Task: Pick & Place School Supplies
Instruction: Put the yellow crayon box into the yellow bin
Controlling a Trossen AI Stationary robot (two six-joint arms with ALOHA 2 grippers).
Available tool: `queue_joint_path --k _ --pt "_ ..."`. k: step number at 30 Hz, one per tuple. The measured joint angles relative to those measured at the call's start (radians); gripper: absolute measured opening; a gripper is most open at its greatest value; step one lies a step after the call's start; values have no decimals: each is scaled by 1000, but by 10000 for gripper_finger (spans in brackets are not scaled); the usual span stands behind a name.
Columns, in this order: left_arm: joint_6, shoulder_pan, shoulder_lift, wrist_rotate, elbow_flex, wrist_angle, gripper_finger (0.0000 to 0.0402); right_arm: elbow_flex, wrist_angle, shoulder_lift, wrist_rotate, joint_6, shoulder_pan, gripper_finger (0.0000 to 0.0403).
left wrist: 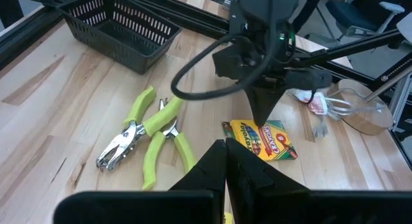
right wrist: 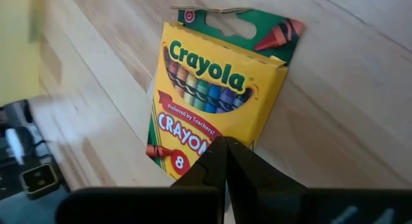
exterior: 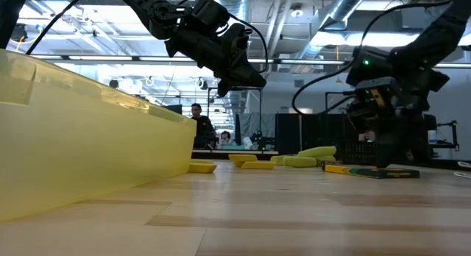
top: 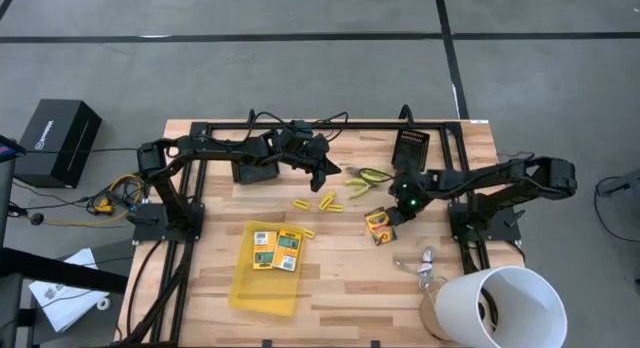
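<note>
Right now your right pincer (right wrist: 225,147) is hanging fingers-together just over the crayon box (right wrist: 212,98) lying flat on the bench (top: 340,278), while your left pincer (top: 325,168), also closed, is hovering above the yellow sticks (top: 322,202) with open wood around both.

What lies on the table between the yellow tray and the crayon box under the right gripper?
In the high view, one short yellow stick lies between the yellow tray and the crayon box; otherwise bare wood.
</note>
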Motion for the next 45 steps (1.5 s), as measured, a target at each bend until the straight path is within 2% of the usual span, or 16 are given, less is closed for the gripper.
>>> queue_joint_path --k 17,31,33,45 --pt "-15 0 0 1 0 -1 1 -63 56 1 -100 -83 -110 0" --pt "-15 0 0 3 0 -1 1 -63 -52 1 -154 -171 -185 0" --pt "-18 0 0 3 0 -1 1 -62 -92 0 -109 -199 -202 0" --pt "-25 0 0 1 0 0 1 -62 -101 0 -114 -221 -224 0"
